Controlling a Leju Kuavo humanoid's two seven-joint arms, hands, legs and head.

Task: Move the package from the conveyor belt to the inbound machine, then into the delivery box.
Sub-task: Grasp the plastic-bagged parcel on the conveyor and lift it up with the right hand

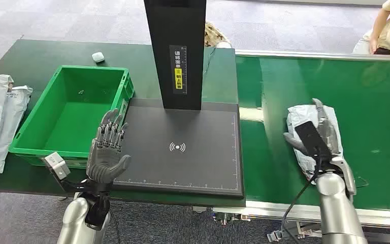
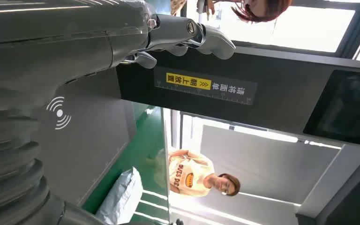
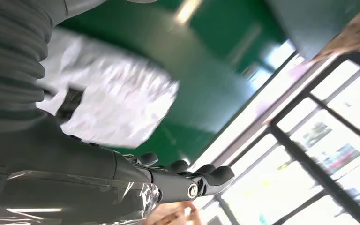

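Package (image 1: 312, 134) lies on conveyor belt (image 1: 284, 132), right of inbound machine (image 1: 183, 147). Delivery box (image 1: 71, 114) is set left of machine; more parcels (image 1: 0, 119) lie left of box.

The black upright column (image 1: 175, 53) of the inbound machine carries a narrow vertical label (image 1: 180, 69): white Chinese characters reading 请将面单 above a yellow strip with black characters 朝上放置 and a ruler-like scale along its edge. The dark scanning plate (image 1: 183, 147) bears a white wireless-signal symbol (image 1: 177, 147) at its centre and tick-mark scales along its right and front edges. A person's cream T-shirt (image 2: 187, 173) shows red lettering, too small to read with certainty.
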